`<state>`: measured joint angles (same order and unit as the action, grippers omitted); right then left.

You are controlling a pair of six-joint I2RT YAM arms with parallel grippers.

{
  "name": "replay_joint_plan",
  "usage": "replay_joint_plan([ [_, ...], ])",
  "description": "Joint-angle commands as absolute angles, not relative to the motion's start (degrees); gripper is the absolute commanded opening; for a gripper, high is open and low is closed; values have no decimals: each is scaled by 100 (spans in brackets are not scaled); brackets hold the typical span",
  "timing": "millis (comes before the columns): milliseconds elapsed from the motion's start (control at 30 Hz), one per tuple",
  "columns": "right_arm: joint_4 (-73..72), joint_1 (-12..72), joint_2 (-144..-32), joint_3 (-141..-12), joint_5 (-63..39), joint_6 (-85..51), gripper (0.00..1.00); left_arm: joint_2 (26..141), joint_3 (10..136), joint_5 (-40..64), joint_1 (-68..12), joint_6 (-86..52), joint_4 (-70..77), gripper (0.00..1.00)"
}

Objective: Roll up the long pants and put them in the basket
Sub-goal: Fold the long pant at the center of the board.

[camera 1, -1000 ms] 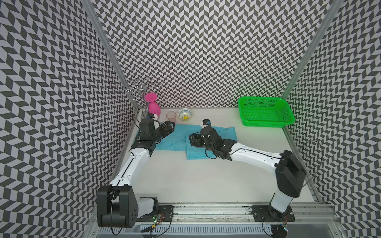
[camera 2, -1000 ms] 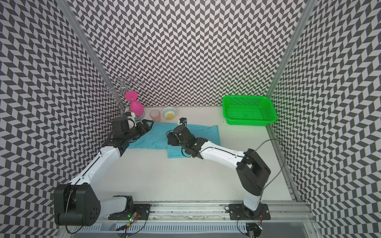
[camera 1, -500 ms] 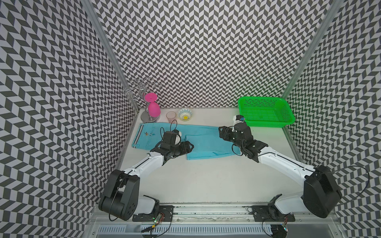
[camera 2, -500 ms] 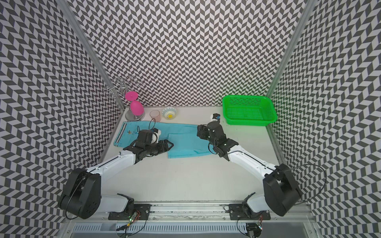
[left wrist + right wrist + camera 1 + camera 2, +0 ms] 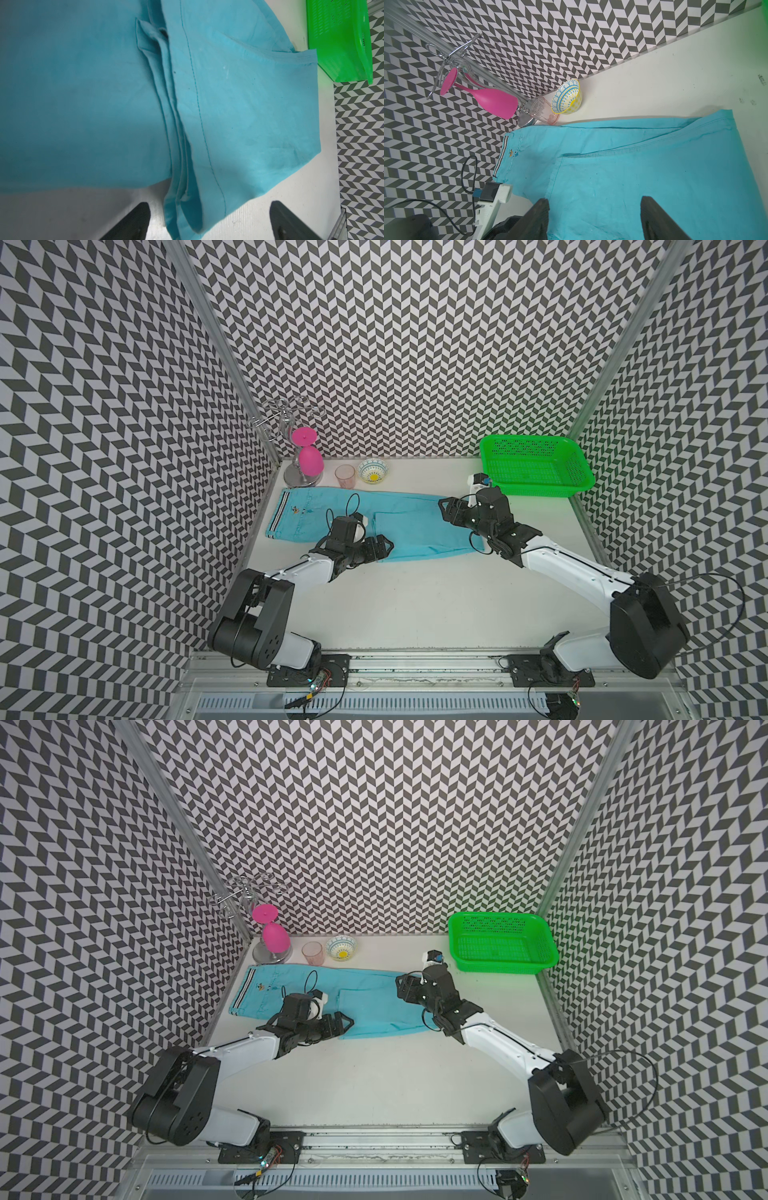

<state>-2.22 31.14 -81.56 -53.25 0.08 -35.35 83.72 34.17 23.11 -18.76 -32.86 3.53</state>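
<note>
Three walls (image 5: 395, 344) papered in a black-and-white chevron pattern, joined by metal corner posts, enclose the cell. Between them lies a plain off-white counter (image 5: 415, 593), bare across its near half and faintly scuffed in the right wrist view.

The long pants (image 5: 415, 526) lie flat across the far half of the counter, seen in both top views (image 5: 374, 1006). Their striped waistband (image 5: 277, 514) is close to the left wall and their other end reaches toward the basket. Over that end the cloth is doubled, and the left wrist view shows several layers stacked along the fold.

A green basket (image 5: 540, 489) sits in the far right corner, apart from the cloth. In the far left corner stands a wire rack (image 5: 286, 418) with a pink goblet (image 5: 310, 460) hanging upside down from it. A patterned bowl (image 5: 373, 471) and a pink tumbler (image 5: 345, 476) stand beside its base, near the far edge of the pants.

The left gripper (image 5: 382, 549) is low at the near edge of the fold, with its jaws spread wide on either side of the cloth edge (image 5: 208, 207) and nothing pinched. The right gripper (image 5: 446, 512) is above the doubled end, its jaws also apart and empty (image 5: 595, 200).
</note>
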Motion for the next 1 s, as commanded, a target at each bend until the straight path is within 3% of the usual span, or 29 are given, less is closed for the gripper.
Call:
replay_joint_plan([
  [0, -448, 3018, -8045, -5248, -101, -3451, 73, 8459, 3288, 2411, -1939, -3331, 910, 93],
  [400, -430, 2678, -7875, -5074, -375, -3459, 72, 8911, 3048, 2296, -2176, -3681, 1680, 85],
  [467, -412, 2652, -7858, -5058, -405, -3446, 72, 8931, 3073, 2271, -2186, -3676, 1708, 75],
  [567, -352, 2596, -7823, -5061, -458, -3422, 72, 8799, 3155, 2065, -2254, -3640, 1527, 41],
  [667, -251, 2540, -7718, -5054, -462, -3393, 72, 8445, 3420, 1550, -2496, -3536, 806, 23],
  [733, -183, 2486, -7605, -5032, -419, -3362, 72, 8156, 3736, 1206, -2713, -3452, 186, 4],
  [767, -184, 2464, -7542, -5008, -397, -3352, 72, 8028, 3885, 1117, -2767, -3404, -52, 0],
  [967, -405, 2281, -7228, -4830, -398, -3415, 72, 7984, 5606, 810, -2842, -2709, -1824, 0],
])
